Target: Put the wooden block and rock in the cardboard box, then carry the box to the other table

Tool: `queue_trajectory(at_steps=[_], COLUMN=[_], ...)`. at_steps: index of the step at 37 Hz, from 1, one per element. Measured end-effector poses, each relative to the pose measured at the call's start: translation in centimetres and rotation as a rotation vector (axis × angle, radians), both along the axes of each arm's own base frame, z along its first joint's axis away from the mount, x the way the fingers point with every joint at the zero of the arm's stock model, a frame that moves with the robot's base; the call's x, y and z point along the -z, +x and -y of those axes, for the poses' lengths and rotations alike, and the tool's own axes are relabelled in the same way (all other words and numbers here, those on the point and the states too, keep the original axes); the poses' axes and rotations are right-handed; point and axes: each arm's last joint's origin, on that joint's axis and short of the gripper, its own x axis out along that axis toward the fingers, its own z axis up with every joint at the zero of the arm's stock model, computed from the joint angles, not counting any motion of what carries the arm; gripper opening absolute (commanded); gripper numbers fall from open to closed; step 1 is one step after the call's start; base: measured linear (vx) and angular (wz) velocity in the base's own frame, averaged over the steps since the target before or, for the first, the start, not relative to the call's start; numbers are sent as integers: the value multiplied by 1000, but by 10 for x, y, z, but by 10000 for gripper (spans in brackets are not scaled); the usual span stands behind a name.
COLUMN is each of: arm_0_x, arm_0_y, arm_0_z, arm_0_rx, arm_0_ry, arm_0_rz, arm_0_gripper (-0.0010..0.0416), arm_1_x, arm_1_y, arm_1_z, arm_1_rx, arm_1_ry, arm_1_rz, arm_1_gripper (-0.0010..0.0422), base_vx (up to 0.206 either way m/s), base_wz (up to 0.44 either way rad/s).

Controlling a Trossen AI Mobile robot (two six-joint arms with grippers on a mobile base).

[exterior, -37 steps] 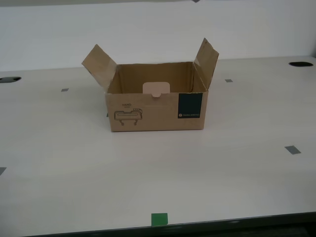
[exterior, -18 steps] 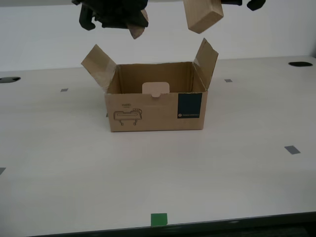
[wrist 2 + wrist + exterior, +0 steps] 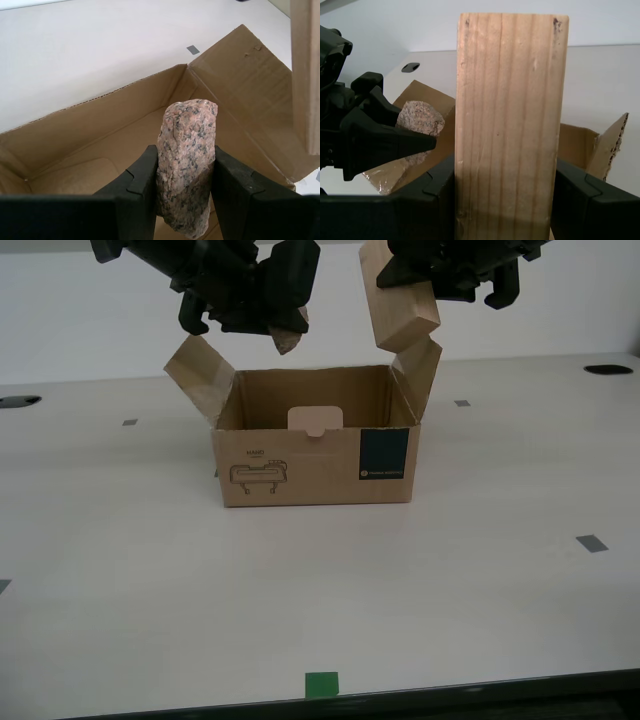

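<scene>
The cardboard box [image 3: 315,465] stands open on the pale table, side flaps raised. Above its opening, toward the exterior view's left, my second gripper [image 3: 283,332] is shut on the speckled pinkish rock [image 3: 287,340]; the second wrist view shows the rock [image 3: 187,160] upright between the fingers [image 3: 142,185] with the box floor [image 3: 90,170] below. Toward the exterior view's right, my first gripper [image 3: 415,285] is shut on the wooden block [image 3: 400,305], which hangs tilted by the raised flap [image 3: 418,365]. The block [image 3: 507,125] fills the first wrist view. The other table is out of view.
Grey tape squares [image 3: 592,543] dot the table [image 3: 120,570], and a green tape square [image 3: 322,684] lies near its front edge. Dark round holes [image 3: 609,370] sit at the far corners. A white wall rises behind.
Both arms have come down into view from above. They now hold the rock and the block lower, just over the box. The box has not moved.
</scene>
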Motion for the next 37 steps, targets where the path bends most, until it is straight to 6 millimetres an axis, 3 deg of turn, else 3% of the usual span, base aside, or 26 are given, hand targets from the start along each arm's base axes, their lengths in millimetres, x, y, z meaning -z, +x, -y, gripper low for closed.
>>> queue_trajectory(at_steps=[20, 37], arm_0_x=[-16, -13], arm_0_y=[8, 5], arm_0_z=[-5, -6], arm_0_rx=[2, -7], arm_0_ry=[27, 23], arm_0_rz=[32, -7], arm_0_gripper=[0, 0], arm_1_x=[0, 0], arm_1_y=[0, 0], arm_1_z=[0, 0], arm_1_rx=[-13, -16], arm_1_ry=[-13, -18], arm_1_rz=[-11, -12], arm_1_gripper=[0, 0], base_vx=[0, 0], base_wz=[0, 0])
